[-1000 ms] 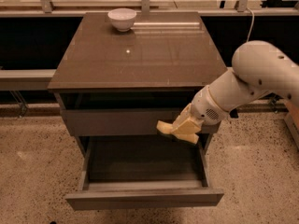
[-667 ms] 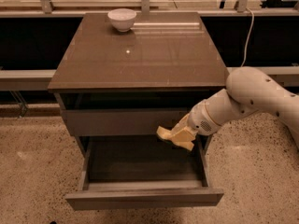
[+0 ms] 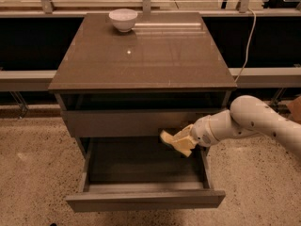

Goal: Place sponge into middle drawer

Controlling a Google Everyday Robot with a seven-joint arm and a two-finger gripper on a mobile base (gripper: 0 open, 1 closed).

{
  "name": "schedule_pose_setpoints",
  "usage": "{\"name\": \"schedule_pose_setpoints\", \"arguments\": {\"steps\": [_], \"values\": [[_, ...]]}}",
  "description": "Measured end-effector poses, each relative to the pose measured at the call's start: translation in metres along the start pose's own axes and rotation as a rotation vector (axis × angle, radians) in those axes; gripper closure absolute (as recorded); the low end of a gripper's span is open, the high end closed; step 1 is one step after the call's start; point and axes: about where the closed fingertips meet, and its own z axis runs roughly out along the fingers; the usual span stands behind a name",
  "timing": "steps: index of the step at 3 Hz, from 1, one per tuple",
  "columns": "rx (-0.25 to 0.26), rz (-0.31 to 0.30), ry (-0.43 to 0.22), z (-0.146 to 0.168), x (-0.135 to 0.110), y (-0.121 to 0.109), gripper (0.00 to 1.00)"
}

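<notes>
1. We see the hand (image 3: 187,139) clenched on the sponge (image 3: 171,141). It grips the sponge's right end, and the rest of the pad sticks out to the left, free of the hand.
2. The hand hangs above the back right part of the middle drawer (image 3: 146,199), just under the lower edge of the upper drawer front (image 3: 136,122). We cannot tell whether the sponge brushes that edge.
3. The white arm (image 3: 251,119) reaches in from the right of the middle drawer, lying nearly level, with its rounded joint outside the drawer's right wall.
4. Set against a second ago, the arm has sunk. Its big rounded link stood well above the middle drawer then, level with the top of the desk (image 3: 141,55), and now sits much lower.
5. The sponge has come down with it. It was held in front of the upper drawer front, and now it is mostly over the middle drawer's open dark box.
6. The middle drawer is pulled out as far as it was before, and the white bowl (image 3: 123,19) has stayed at the back left of the desk, far behind and above the middle drawer.
7. The sponge is pale yellow with wavy, curved edges. It is tilted, its left tip higher than the part near the hand, and clear of the floor of the middle drawer.
</notes>
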Motion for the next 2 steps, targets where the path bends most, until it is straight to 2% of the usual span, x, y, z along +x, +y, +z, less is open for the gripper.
{"name": "schedule_pose_setpoints", "arguments": {"steps": [1, 2], "values": [[-0.007, 0.009, -0.006, 0.004, 0.002, -0.001, 1.00], [-0.041, 0.008, -0.043, 0.022, 0.007, -0.009, 1.00]]}}
